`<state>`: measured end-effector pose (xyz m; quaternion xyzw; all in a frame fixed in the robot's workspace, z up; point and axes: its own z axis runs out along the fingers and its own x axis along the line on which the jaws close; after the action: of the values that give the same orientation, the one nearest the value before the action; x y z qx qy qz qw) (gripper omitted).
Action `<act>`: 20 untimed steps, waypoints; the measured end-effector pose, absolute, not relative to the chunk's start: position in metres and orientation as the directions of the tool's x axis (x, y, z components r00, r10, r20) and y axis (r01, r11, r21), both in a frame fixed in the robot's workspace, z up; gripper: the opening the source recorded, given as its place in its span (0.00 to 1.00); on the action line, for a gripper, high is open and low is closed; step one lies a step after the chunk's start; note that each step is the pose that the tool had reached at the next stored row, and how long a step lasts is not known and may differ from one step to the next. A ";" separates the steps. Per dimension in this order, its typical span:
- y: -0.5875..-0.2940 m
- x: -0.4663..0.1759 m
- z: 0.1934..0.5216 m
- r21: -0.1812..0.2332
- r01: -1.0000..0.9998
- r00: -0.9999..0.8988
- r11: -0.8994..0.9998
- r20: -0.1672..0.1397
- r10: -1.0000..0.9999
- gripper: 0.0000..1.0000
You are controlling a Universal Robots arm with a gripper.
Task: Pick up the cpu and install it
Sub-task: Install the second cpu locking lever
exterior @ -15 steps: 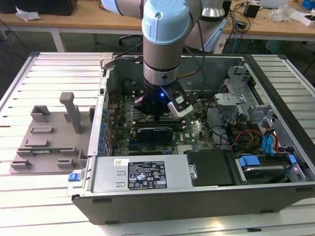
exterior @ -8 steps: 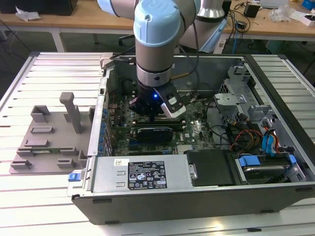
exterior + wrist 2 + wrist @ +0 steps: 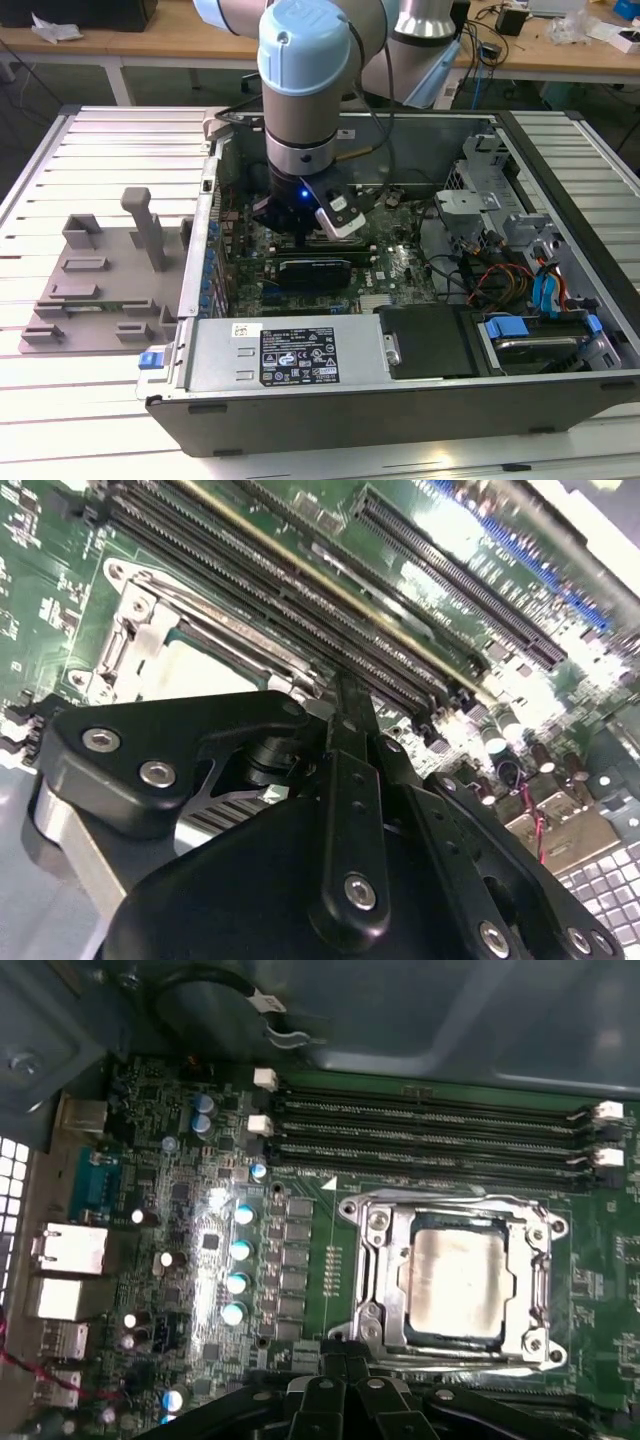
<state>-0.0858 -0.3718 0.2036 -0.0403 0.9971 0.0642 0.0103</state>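
Finding: the cpu point(image 3: 458, 1280) lies in the metal socket frame point(image 3: 375, 1260) on the motherboard point(image 3: 200, 1190), its silvery top plate showing through the frame's opening, with the memory slots point(image 3: 430, 1125) running just beside the frame. I cannot tell whether it is fully seated or whether the frame is latched.

Tool state: my gripper point(image 3: 345, 1385) hangs low over the board, near the socket edge and apart from the cpu. It has no hold on the chip. It is closed.

Position: in the exterior view my gripper point(image 3: 300, 235) is down inside the open computer case point(image 3: 300, 350), roughly at ten o'clock from the case's middle. The grey tray point(image 3: 100, 290) sits outside the case at nine o'clock, on the exterior view's left.

Risks, in my judgement:
- Any tilt of the chip in the socket would bend contacts if pressed, and I cannot confirm it lies flat
- My gripper is close to the frame and slots, so a sideways drift could knock a slot clip or scrape the frame
- The row of capacitors point(image 3: 240, 1250) stands near the socket, so a low sweep across the board could strike them
- A descent too far off the chip's centre would load one corner only

Clearance inside the case is tight on all sides
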 end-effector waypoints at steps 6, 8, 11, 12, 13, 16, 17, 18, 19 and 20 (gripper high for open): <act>-0.368 -0.087 0.200 0.129 -0.082 -0.997 0.988 -0.026 -0.079 0.11; -0.368 -0.087 0.200 0.129 -0.082 -0.997 0.988 -0.027 -0.079 0.11; -0.366 -0.087 0.210 0.128 -0.082 -0.996 0.988 -0.028 -0.079 0.11; -0.365 -0.086 0.211 0.126 -0.082 -0.996 0.989 -0.028 -0.079 0.11; -0.364 -0.084 0.211 0.120 -0.082 -0.996 0.989 -0.027 -0.080 0.11; -0.360 -0.077 0.211 0.074 -0.082 -0.997 0.994 -0.022 -0.081 0.11; -0.359 -0.075 0.211 0.069 -0.082 -0.997 0.994 -0.021 -0.081 0.11; -0.357 -0.073 0.211 0.065 -0.082 -0.997 0.995 -0.020 -0.081 0.11; -0.356 -0.071 0.211 0.062 -0.082 -0.997 0.995 -0.019 -0.081 0.11; -0.355 -0.067 0.211 0.059 -0.082 -0.997 0.995 -0.017 -0.081 0.11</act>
<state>-0.0670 -0.3546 0.2110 -0.0406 0.9987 0.0297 0.0071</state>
